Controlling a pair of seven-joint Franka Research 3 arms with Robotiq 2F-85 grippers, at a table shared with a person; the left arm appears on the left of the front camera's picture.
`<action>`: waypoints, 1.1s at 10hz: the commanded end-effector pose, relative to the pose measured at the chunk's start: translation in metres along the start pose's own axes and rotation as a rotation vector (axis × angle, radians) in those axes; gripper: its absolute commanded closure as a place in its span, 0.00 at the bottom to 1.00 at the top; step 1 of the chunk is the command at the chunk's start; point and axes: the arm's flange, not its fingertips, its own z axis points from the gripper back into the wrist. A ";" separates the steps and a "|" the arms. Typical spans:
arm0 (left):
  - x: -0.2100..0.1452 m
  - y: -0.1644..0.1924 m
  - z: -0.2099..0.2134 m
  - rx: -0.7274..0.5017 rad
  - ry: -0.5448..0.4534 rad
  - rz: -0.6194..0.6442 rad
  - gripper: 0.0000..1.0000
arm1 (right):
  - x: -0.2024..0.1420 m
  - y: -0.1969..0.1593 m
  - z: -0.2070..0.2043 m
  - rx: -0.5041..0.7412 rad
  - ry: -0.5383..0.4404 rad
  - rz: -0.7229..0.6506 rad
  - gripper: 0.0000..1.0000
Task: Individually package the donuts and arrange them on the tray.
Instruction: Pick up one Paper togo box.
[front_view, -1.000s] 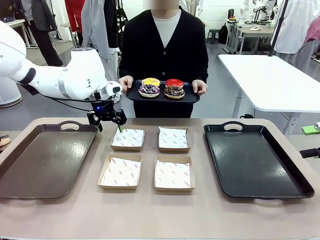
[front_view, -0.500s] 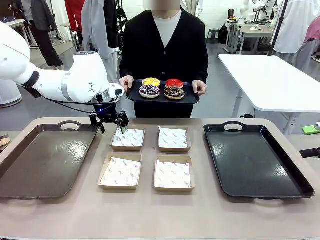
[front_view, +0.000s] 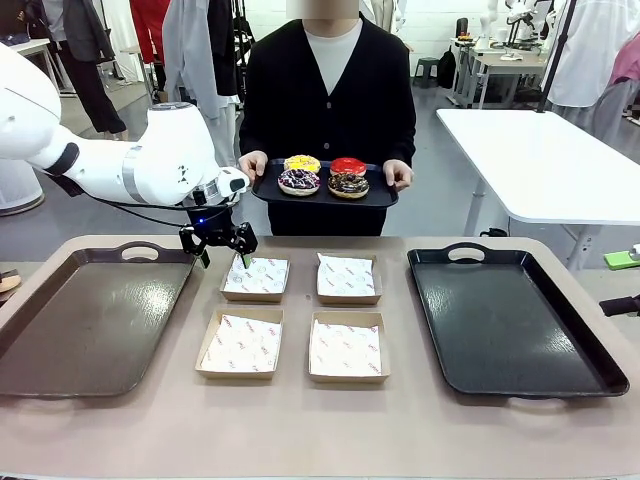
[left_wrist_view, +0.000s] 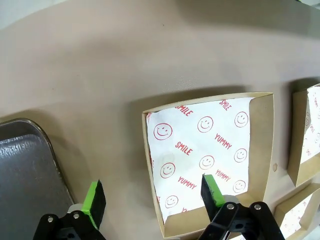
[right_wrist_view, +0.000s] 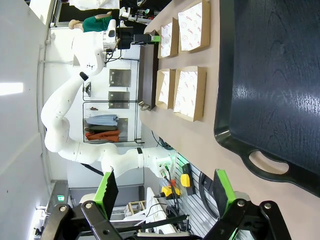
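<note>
A person at the far side holds a small black tray (front_view: 384, 196) carrying the donuts: a yellow-iced one (front_view: 302, 164), a red-iced one (front_view: 348, 166), a purple one with white drizzle (front_view: 298, 181) and a dark speckled one (front_view: 349, 184). My left gripper (front_view: 215, 240) hangs open and empty over the table, between the brown tray (front_view: 90, 320) and the far-left box (front_view: 256, 278). In the left wrist view that gripper (left_wrist_view: 153, 196) straddles the edge of the paper-lined box (left_wrist_view: 210, 150). My right gripper (right_wrist_view: 165, 187) stands open and empty beside the black tray (right_wrist_view: 270, 75).
Four paper-lined cardboard boxes sit in a two-by-two block mid-table: far right (front_view: 347, 277), near left (front_view: 240, 343), near right (front_view: 346, 348). A large black tray (front_view: 510, 320) lies at the right. A white table (front_view: 540, 150) stands behind on the right.
The left arm dipped slightly and carried its gripper a little toward the far-left box, then held still for the last half second. The person's tray has not moved.
</note>
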 end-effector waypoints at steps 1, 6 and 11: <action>0.000 0.000 0.000 0.000 0.000 0.000 0.00 | 0.002 0.002 0.001 0.015 -0.006 -0.001 0.00; 0.015 -0.015 -0.009 0.105 0.052 0.005 0.00 | 0.002 0.002 0.001 0.015 -0.006 -0.001 0.00; 0.018 -0.014 -0.013 0.111 0.040 0.034 1.00 | 0.002 0.002 0.001 0.015 -0.006 -0.001 0.00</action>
